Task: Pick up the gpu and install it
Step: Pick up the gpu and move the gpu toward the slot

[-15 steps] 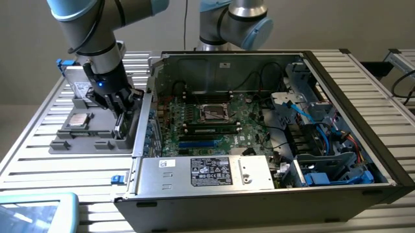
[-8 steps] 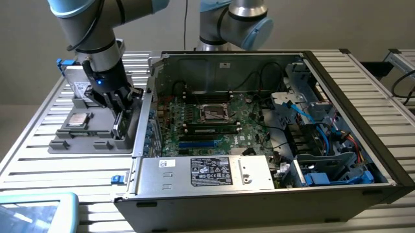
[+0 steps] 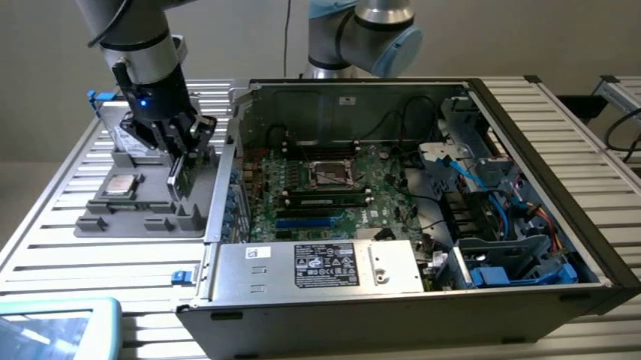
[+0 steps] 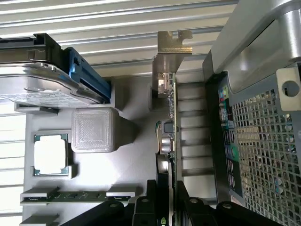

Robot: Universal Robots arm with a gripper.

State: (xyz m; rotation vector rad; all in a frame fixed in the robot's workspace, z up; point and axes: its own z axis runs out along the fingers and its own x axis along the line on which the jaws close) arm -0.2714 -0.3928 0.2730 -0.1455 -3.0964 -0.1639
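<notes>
Between jaws, edge-on gpu (image 4: 168, 134) (silver bracket (image 4: 173, 49))

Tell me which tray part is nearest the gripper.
The gpu, standing on edge beside the computer case, clamped in the gripper; processor, memory stick and drive sit apart.

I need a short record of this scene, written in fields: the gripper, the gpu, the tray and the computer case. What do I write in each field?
gripper: closed on the gpu, over the grey tray
gpu: upright on its edge, silver bracket at the end away from the gripper; lifted or not, cannot tell
tray: at the exterior view's left of the case; holds a processor chip and a drive
case: open, motherboard exposed
</notes>
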